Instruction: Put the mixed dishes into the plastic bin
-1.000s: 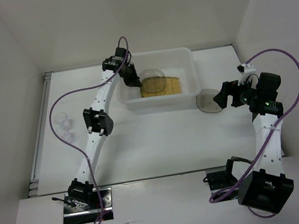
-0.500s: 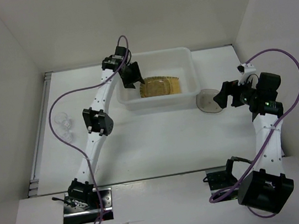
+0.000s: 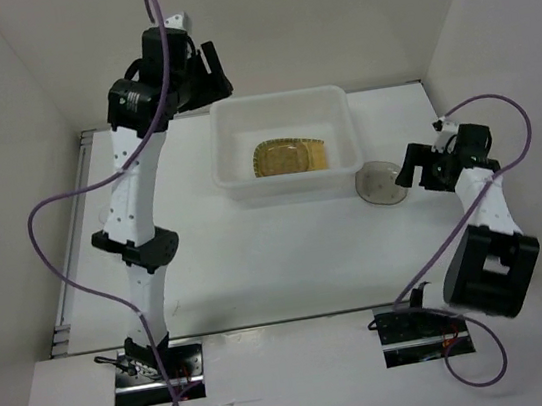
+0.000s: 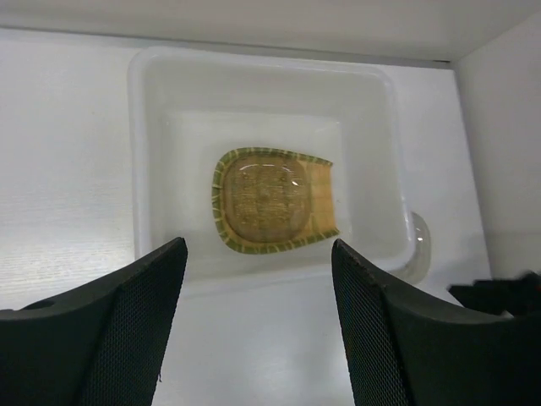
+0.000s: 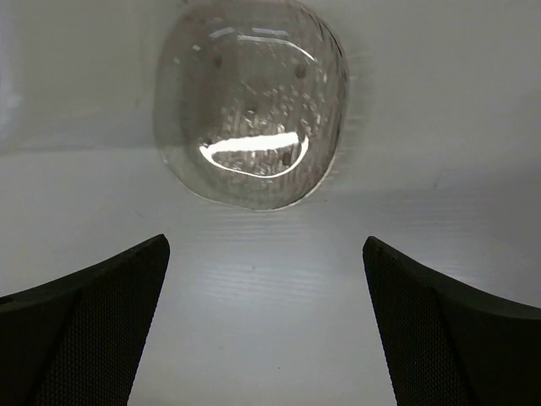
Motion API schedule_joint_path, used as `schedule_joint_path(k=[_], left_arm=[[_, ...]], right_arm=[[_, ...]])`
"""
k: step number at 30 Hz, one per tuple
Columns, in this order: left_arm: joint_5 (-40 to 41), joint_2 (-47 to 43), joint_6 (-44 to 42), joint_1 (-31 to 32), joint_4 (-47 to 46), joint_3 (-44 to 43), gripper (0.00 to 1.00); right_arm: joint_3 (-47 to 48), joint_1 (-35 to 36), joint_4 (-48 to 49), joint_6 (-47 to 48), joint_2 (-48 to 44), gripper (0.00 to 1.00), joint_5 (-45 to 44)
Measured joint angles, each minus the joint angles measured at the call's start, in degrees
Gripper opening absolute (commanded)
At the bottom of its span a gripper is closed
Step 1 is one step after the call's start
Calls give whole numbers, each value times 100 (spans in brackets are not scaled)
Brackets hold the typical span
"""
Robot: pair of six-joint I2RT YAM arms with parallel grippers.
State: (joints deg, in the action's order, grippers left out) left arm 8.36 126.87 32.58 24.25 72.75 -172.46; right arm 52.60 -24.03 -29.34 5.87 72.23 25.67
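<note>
The left gripper [image 4: 258,247] hangs high above the table [image 3: 288,251], its two black fingers [image 4: 110,330] spread wide with nothing between them. Its wrist camera looks obliquely down into the plastic bin [image 4: 254,59]. In the overhead view the left gripper [image 3: 207,73] sits beyond the bin's far left corner, at the top of a steeply extended arm.

Inside the plastic bin [image 3: 277,101] the tan-yellow fan-shaped plate [image 4: 318,203] lies flat on the floor, roughly in the middle, its straight edge toward the bin's right end. A smoky-grey translucent dish [image 4: 264,193] rests on top of it, covering most of the grid pattern. From overhead only the plate [image 3: 290,156] is clearly made out.

The right gripper [image 5: 264,254] is low over the table with its jaws wide apart and empty. Just ahead of its fingertips lies the second smoky-grey dish [image 5: 252,110], apart from both pads. In the overhead view the right gripper [image 3: 410,169] points left at this dish [image 3: 380,185]. The dish sits on the table outside the bin, just beside its near right corner. Whether it touches the bin wall cannot be told. Its edge [image 4: 420,245] also peeks past the bin's rim in the left wrist view.
</note>
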Motion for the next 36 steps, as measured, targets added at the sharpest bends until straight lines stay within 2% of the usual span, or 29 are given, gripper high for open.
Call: schedule_joint_path(k=[2, 4, 7, 11, 15, 18, 19, 22, 24, 32, 35, 36], left_arm=[[205, -463, -90, 214, 4, 155, 77], [579, -896, -205, 479, -13, 496, 84], [1456, -1554, -426, 719, -140, 1646, 88], [1873, -2474, -752, 719, -966, 4079, 96], [1941, -3731, -1029, 525, -2164, 7023, 96], [1884, -4570, -1126, 415, -2782, 8439, 97], [1860, -4824, -1145, 413, -2949, 8767, 97], [1814, -5346, -1150, 417, -3368, 9364, 97], [1700, -5495, -1147, 417, -3709, 9600, 98], [1220, -4957, -1145, 417, -4127, 9847, 98], [1084, -4861, -1147, 417, -4133, 9871, 98], [1054, -4859, -1147, 415, -4135, 9871, 98]], right_arm=[[81, 0, 13, -17, 638, 100, -192], [212, 0, -13, -20, 1246, 100, -339], [413, 0, -72, 28, 1947, 100, -483], [457, 0, -138, 118, 2138, 100, -570], [544, 0, -153, 127, 2164, 100, -667], [662, 0, -155, 149, 2310, 100, -684], [699, 0, -151, 151, 2387, 96, -686], [763, 0, -153, 162, 2625, 89, -686], [852, 0, -164, 170, 2826, 89, -686], [1464, 0, -68, 173, 3366, 80, -671], [1552, 0, -39, 212, 3456, 72, -614], [1585, -4, -33, 221, 3486, 65, -588]])
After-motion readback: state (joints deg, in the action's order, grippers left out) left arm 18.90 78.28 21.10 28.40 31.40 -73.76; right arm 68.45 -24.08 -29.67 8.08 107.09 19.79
